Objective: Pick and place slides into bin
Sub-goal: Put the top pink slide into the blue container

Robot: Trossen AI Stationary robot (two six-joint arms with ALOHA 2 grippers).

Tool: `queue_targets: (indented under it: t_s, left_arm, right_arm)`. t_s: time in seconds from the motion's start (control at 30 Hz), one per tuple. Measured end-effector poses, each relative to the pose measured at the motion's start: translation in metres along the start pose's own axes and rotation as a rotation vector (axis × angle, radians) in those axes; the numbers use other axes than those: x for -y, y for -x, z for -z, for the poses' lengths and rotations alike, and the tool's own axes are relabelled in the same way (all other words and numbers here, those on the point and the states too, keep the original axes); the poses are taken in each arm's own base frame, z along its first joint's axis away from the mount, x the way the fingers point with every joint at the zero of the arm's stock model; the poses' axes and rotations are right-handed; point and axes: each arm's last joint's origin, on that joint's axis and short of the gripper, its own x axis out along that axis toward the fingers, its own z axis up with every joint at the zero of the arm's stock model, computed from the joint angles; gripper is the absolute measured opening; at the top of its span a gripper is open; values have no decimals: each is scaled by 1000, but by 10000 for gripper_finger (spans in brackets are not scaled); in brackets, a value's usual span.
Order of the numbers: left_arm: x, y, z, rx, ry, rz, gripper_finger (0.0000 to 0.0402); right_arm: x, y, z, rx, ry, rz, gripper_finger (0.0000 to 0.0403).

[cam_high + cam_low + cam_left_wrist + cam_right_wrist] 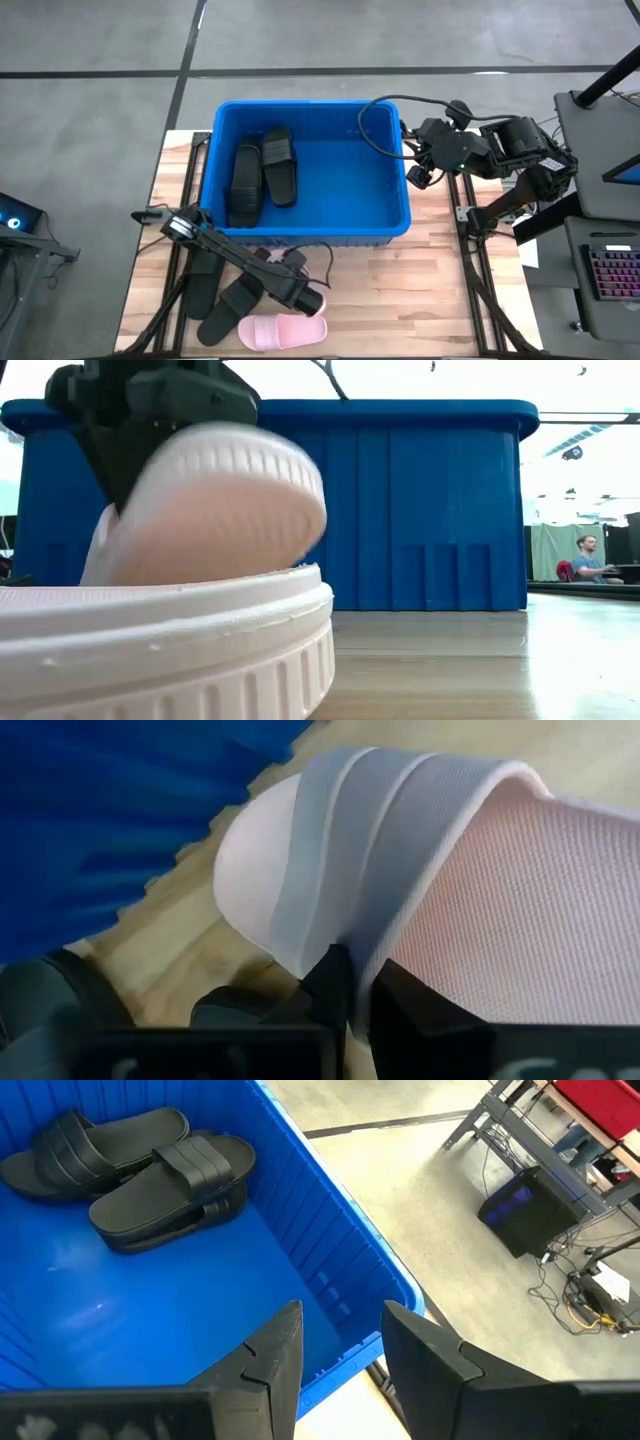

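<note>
Blue bin point(395, 215) sits at the back-centre of the wooden worktop point(440, 290). Two black slides point(262, 170) lie inside it against its left wall, side by side; right wrist view shows the same pair point(150, 1165) on the blue floor, straps up.

Left hand point(312, 300) is down at the front of the worktop, just in front of the bin, fingers point(330, 985) pinched together on the strap of a pink slide point(420, 880). Low view shows that pink slide point(215, 510) tilted up off the surface, sole facing the camera, dark hand above it. A second pink slide point(282, 331) lies flat at the front edge, just beside the hand; in low view its rim point(170, 650) fills the foreground.

More black slides point(215, 290) lie on the worktop left of the left hand, partly under the arm.

Right hand point(420, 165) hovers at the bin's right rim, fingers point(270, 1355) apart, holding nothing.

A person point(590, 560) sits far back in the room.
</note>
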Motion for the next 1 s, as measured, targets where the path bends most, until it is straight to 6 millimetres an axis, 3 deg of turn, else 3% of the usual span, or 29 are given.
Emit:
queue_targets:
  t_s: [0.3, 0.47, 0.57, 0.73, 1.0]
  left_arm:
    - [-19, 39, -6, 60, -216, 150, 2]
    - [-29, 76, -12, 183, -437, 390, 1]
    - [-37, 107, -17, 321, -528, 588, 1]
    - [-61, 163, -30, 604, -531, 880, 1]
    - [-106, 235, -43, 1224, -488, 1039, 1]
  right_arm:
    - [0, 0, 0, 0, 0, 0, 127]
    - [0, 0, 0, -2, 2, 0, 127]
    - [0, 0, 0, -2, 9, 0, 127]
    - [0, -1, 0, -2, 11, 1, 127]
    - [-1, -1, 0, -4, 0, 0, 127]
